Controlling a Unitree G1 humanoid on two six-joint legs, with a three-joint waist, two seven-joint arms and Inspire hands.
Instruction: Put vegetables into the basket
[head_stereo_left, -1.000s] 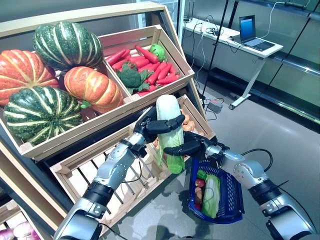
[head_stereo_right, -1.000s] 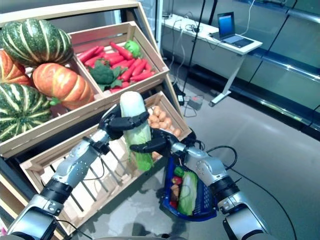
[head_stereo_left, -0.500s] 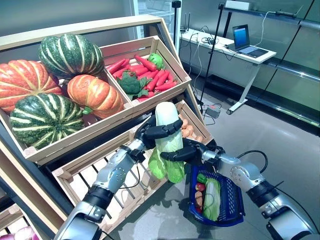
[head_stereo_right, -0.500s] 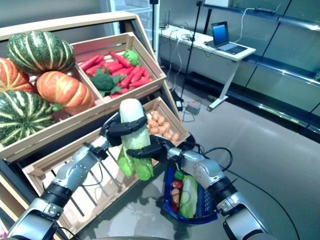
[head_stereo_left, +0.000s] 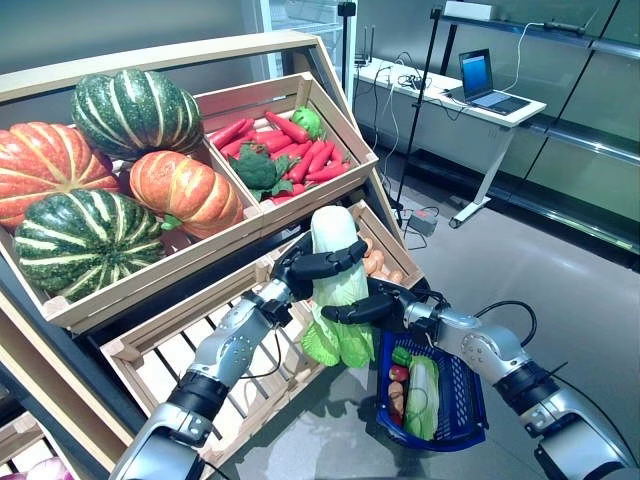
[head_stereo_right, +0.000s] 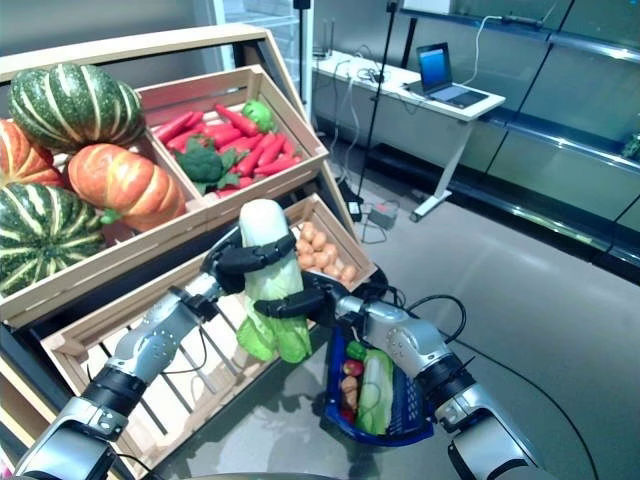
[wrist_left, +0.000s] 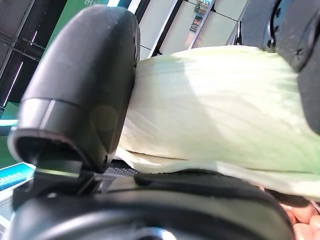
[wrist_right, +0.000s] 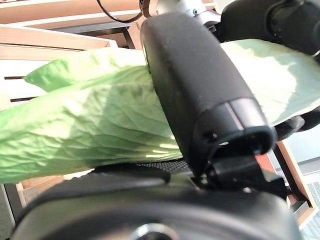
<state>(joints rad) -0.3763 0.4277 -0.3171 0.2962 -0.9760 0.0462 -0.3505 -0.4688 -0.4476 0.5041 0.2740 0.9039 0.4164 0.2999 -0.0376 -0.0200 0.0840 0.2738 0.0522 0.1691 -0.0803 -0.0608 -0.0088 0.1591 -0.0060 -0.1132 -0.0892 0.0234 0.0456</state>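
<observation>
A long cabbage (head_stereo_left: 332, 230), white at the top and leafy green at the bottom, is held upright in the air in front of the stand's lower crate. My left hand (head_stereo_left: 300, 268) is curled round its upper white part. My right hand (head_stereo_left: 365, 308) is curled round its green middle. The left wrist view shows the thumb (wrist_left: 85, 85) pressed on the pale cabbage (wrist_left: 215, 110). The right wrist view shows the thumb (wrist_right: 200, 90) across the green leaves (wrist_right: 90, 125). The blue basket (head_stereo_left: 465, 395) stands on the floor just right of and below the cabbage. It holds another long pale cabbage (head_stereo_left: 420, 390) and a red round vegetable (head_stereo_left: 400, 373).
The wooden stand (head_stereo_left: 150, 45) with its slanted crates rises to the left and behind the hands. The slatted lower crate (head_stereo_left: 160, 345) is right behind the cabbage. A desk with a laptop (head_stereo_left: 480, 85) stands at the back right, with grey floor (head_stereo_left: 560, 290) in between.
The camera has shifted a little. Both hands still hold the cabbage in about the same place. Its leafy bottom end has spread and swung slightly to the left.
</observation>
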